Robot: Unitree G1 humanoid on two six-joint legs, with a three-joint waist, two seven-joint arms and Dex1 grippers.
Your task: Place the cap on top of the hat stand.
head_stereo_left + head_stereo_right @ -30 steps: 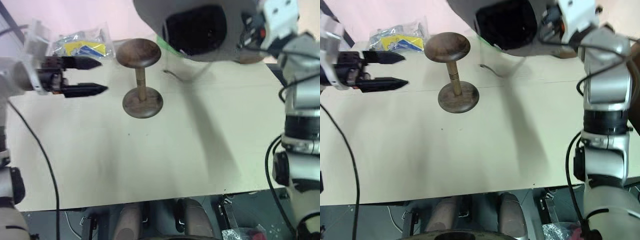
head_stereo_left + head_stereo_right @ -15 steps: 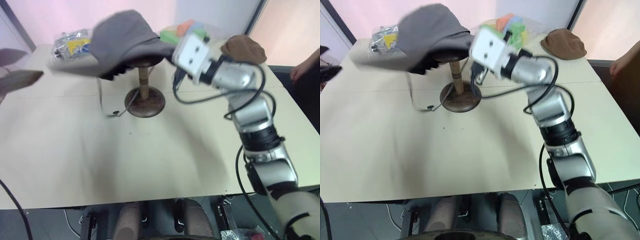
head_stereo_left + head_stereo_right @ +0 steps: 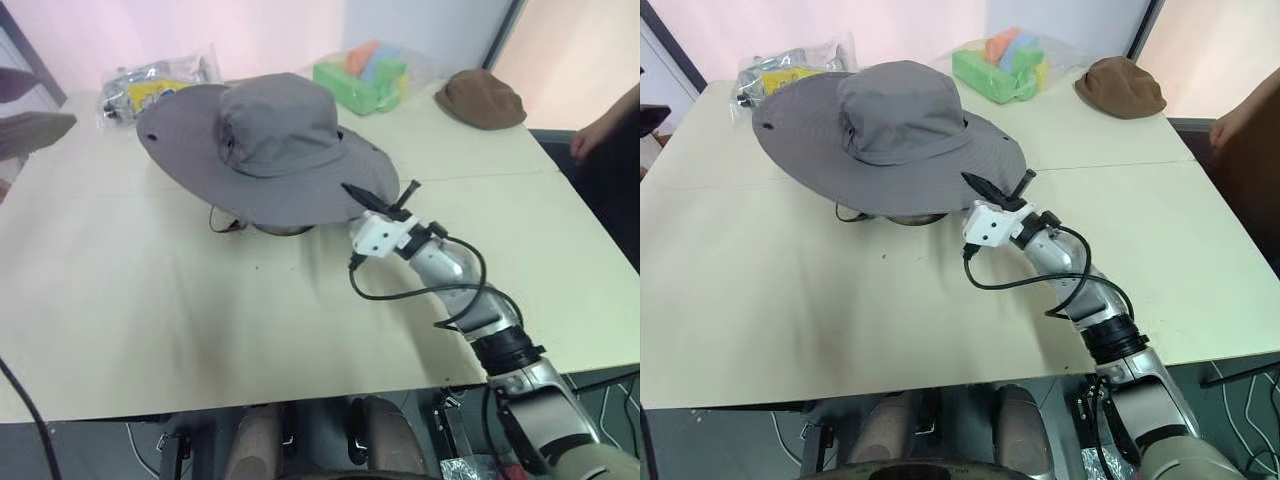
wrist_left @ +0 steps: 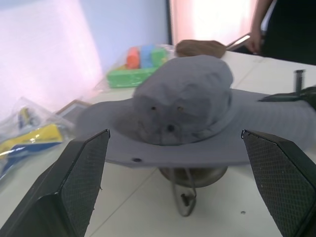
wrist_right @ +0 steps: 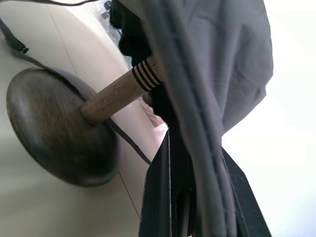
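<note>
Cap point(image 3: 265, 150) sits on top of the hat stand point(image 5: 64, 123), out in the middle of the bench point(image 3: 150, 320). It is a big grey sun hat with a wide floppy brim and a soft round top. The brim hides most of the stand. From the right wrist view you can see the stand's wooden stem and its round dark base under the grey cloth. A thin cord hangs down from the cap near the base.

Nearest to the robot, the right claw point(image 3: 380, 195) reaches in from the right. Its two black fingers are closed on the near edge of the brim, and the grey cloth runs between them.

The left claw point(image 4: 182, 187) is off to the left side of the bench, apart from the cap. Its two fingers point(image 4: 81, 173) are spread wide and hold nothing.

Farther back, behind the cap, lies a clear plastic bag point(image 3: 160, 85) with something yellow and blue in it. A green pack point(image 3: 360, 82) with colored pieces sits at the far edge. A small brown flat cap point(image 3: 483, 98) lies in the far right corner. A person's hand point(image 3: 598, 125) shows at the right edge.
</note>
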